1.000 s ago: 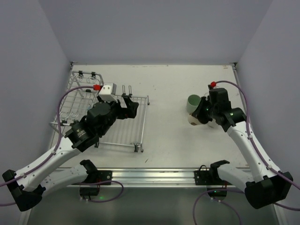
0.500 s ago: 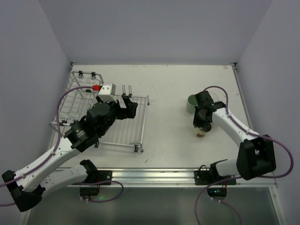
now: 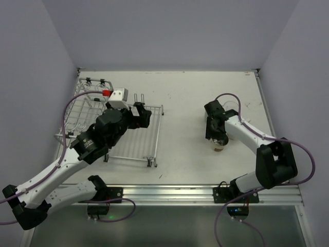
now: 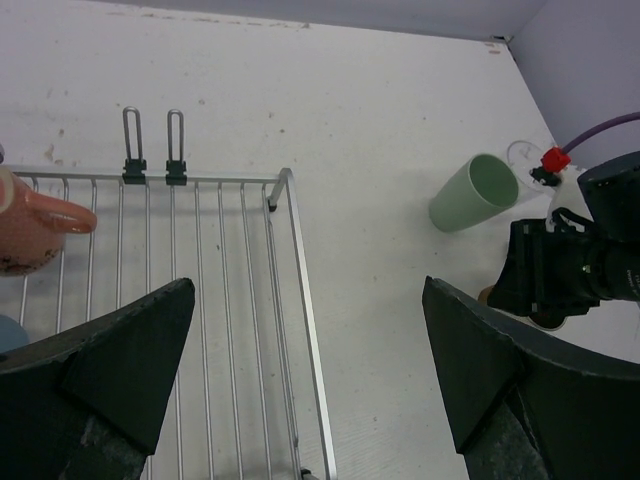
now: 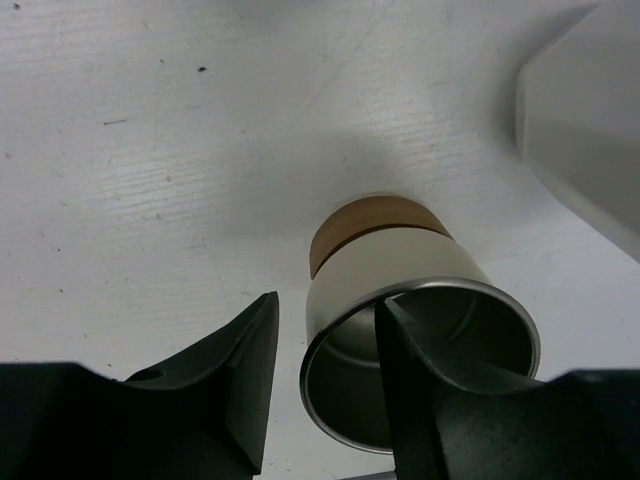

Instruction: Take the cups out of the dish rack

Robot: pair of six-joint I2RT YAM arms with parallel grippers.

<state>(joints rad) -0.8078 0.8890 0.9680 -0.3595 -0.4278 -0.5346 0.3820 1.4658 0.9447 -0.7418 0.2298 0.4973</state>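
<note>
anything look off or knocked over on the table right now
Nothing looks spilled, tipped or broken. The one oddity: the right gripper straddles the rim of the brown cup, with one finger inside and one outside, jaws open. The cup stands base down on the table.

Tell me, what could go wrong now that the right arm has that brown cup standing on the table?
1. One finger of the right jaws sits inside the rim of the brown cup; pulling away sideways could tip it.
2. The green cup stands upright close by; a bump from the arm might knock it over.
</note>
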